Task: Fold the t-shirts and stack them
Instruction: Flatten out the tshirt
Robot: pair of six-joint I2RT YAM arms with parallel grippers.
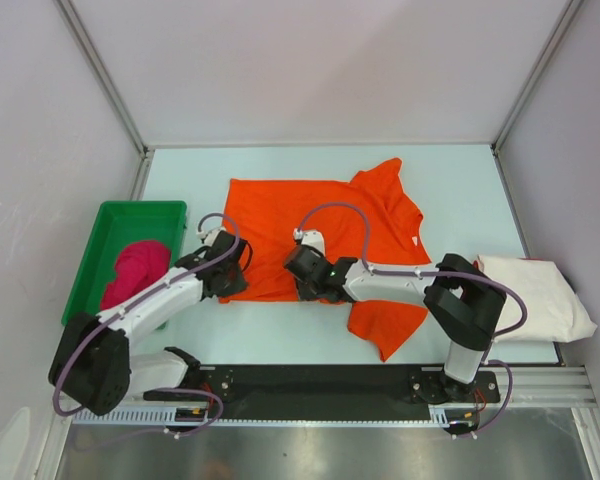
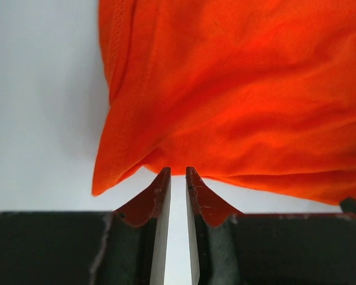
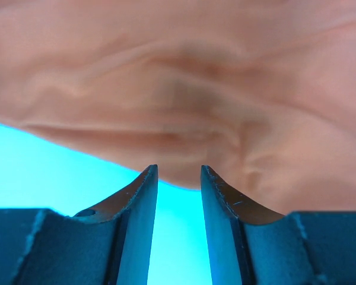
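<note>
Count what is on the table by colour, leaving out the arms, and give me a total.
Orange t-shirt: 1
Pink t-shirt: 1
White t-shirt: 1
Green tray: 1
Total: 4

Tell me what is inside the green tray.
A crumpled magenta-pink t-shirt lies in the green tray, toward its near end; the far end shows bare green floor. Whatever lies under the shirt is covered, so that cannot be told.
</note>
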